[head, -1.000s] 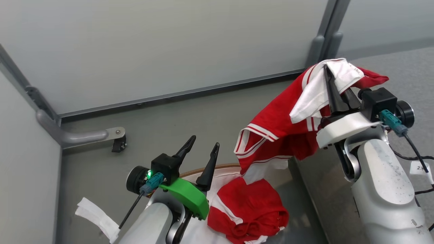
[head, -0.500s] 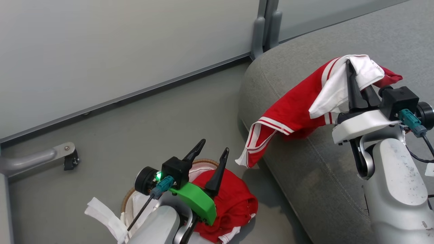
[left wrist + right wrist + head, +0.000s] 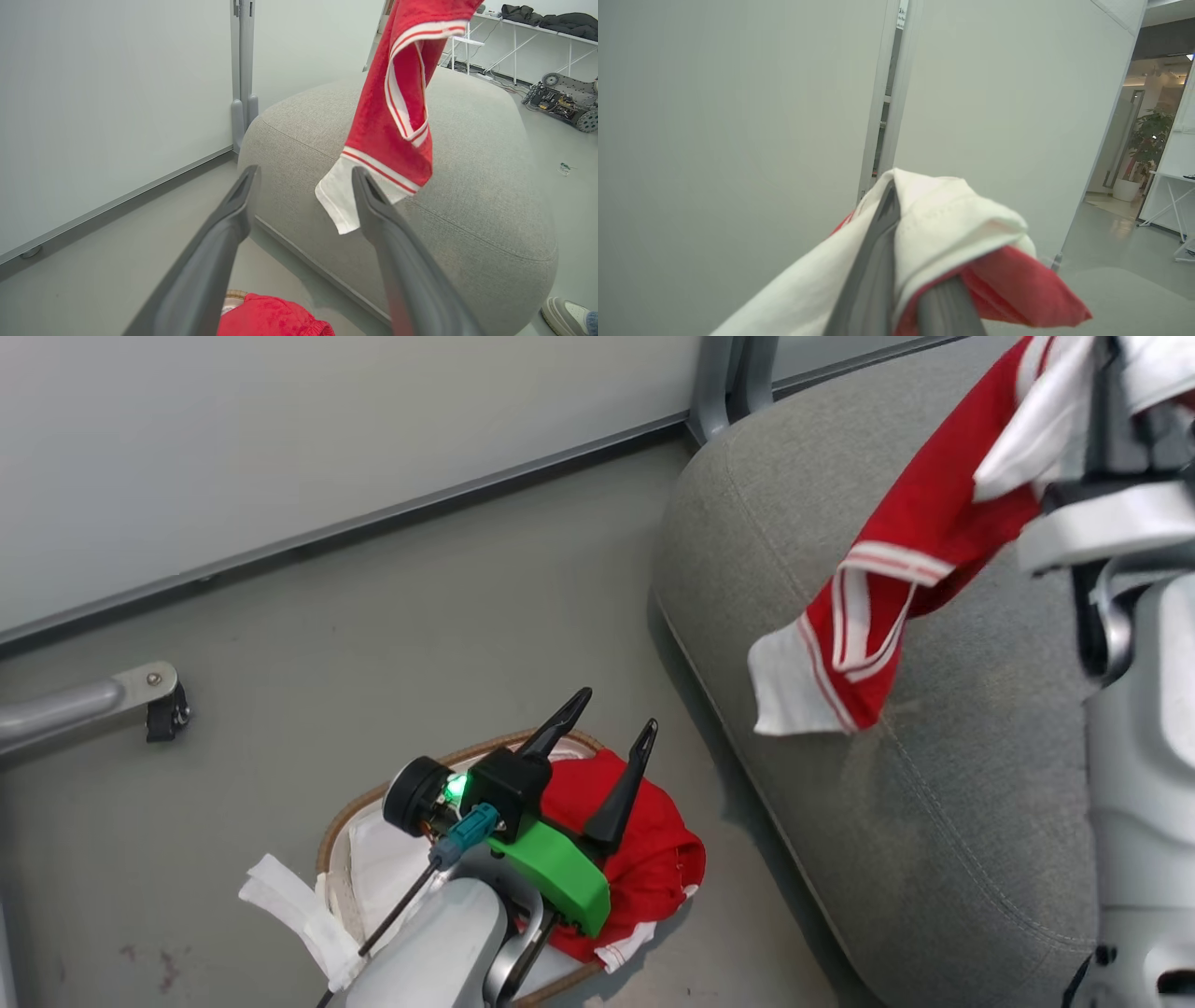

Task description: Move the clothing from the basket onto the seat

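1 garment point(image 3: 920, 523) hangs above the left edge of the seat point(image 3: 934, 821), clamped tight by my right gripper point(image 3: 1125, 392). I see the other garment point(image 3: 653, 859) at the right end of the basket point(image 3: 373, 793), under my left gripper point(image 3: 618, 707), jaws wide apart.

Robotics lab within office premises: pale partition panels point(image 3: 117, 84), grey floor point(image 3: 373, 616), white trestle tables point(image 3: 514, 46), wheeled robot chassis point(image 3: 560, 100) parked aside, potted plant point(image 3: 1150, 140) near doorway.
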Controlling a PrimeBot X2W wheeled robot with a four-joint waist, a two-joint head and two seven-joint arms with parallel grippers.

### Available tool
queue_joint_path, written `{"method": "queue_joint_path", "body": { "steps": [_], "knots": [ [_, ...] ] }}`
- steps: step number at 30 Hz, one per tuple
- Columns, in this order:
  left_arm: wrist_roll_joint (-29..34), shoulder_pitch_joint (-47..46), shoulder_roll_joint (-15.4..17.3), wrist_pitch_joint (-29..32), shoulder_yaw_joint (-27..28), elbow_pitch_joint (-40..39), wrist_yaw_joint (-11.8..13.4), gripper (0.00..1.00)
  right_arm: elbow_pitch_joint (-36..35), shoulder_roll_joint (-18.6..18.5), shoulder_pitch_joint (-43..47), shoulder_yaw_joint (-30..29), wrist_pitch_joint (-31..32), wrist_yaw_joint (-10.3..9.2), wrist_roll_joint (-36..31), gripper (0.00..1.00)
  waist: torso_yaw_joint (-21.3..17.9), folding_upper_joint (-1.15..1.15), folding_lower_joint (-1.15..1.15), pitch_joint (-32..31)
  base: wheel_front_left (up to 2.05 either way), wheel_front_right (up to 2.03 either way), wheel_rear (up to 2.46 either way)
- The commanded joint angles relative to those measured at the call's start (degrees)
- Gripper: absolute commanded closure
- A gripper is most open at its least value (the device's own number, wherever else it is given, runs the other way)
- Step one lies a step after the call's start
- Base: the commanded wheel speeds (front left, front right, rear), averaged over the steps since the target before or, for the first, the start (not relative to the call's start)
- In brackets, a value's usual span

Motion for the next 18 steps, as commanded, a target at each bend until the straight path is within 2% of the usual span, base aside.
{"method": "queue_joint_path", "body": {
  "steps": [1,10,18],
  "knots": [
    [0.4,-1.2,0.8,-0.2,0.1,-0.6,-0.2,0.00,-0.5,-1.0,-2.4,-0.9,-0.3,-0.07,-0.5,1.00,2.2,0.00,0.00,3.2,0.00,0.00,0.00],
    [2.9,-4.8,2.7,-0.1,-1.4,-3.4,-0.2,0.00,-0.1,-6.0,-16.2,-7.5,-0.3,-0.07,-4.4,1.00,5.4,0.00,0.00,11.9,0.00,0.00,0.00],
    [4.4,-9.6,4.3,-0.1,-0.8,-4.8,-0.2,0.00,3.6,-9.7,-22.8,-14.6,-0.3,-0.06,-6.4,1.00,7.4,0.00,0.00,22.2,0.00,0.00,0.00]
  ]
}}
